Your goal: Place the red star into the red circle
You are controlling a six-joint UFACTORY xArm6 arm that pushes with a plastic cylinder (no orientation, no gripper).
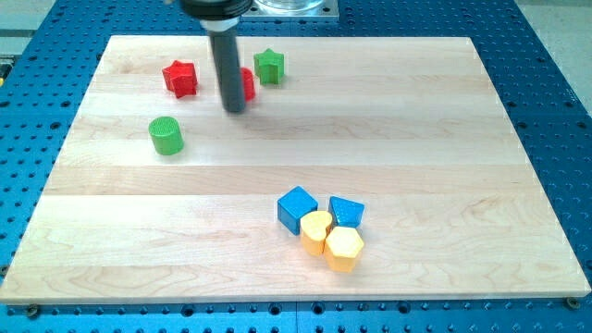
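You will find nothing to read here: no text, label, brand, number or sign shows on the wooden board (388,139), on any of the coloured blocks, on the dark rod, or on the blue perforated table (555,55).

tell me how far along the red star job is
Done: nothing that shows; the red star sits apart from the red circle, bare board between them. In hand: my tip stands between the two, right in front of the circle, partly hiding it. Left: pushing the star toward the view's right until it meets the circle.
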